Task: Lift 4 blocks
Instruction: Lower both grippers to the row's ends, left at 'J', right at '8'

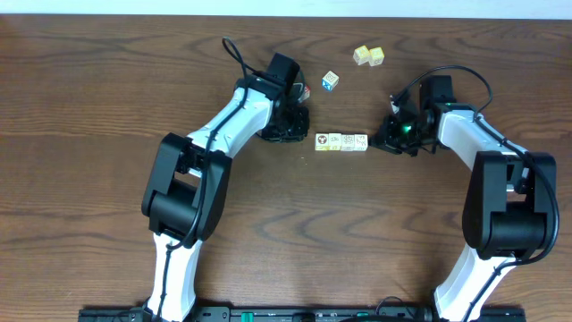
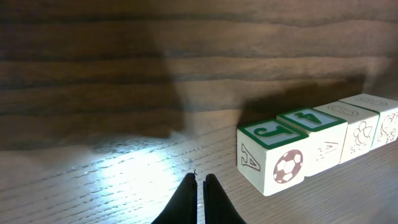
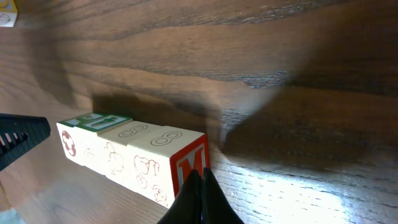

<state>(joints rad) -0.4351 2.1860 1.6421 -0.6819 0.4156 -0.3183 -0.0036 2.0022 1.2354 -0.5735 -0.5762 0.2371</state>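
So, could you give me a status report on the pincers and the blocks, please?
Left pincer shut, empty. Right pincer shut, empty. Four blocks in a row, not lifted, between them. Nothing in the way.

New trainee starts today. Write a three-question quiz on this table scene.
1. True or false: the four blocks lie in one touching row.
2. The left gripper and right gripper are: A both open, B both shut, C one open, one shut.
3. How many yellow cubes lie apart from the row?

Key: 1 true; 2 B; 3 two.
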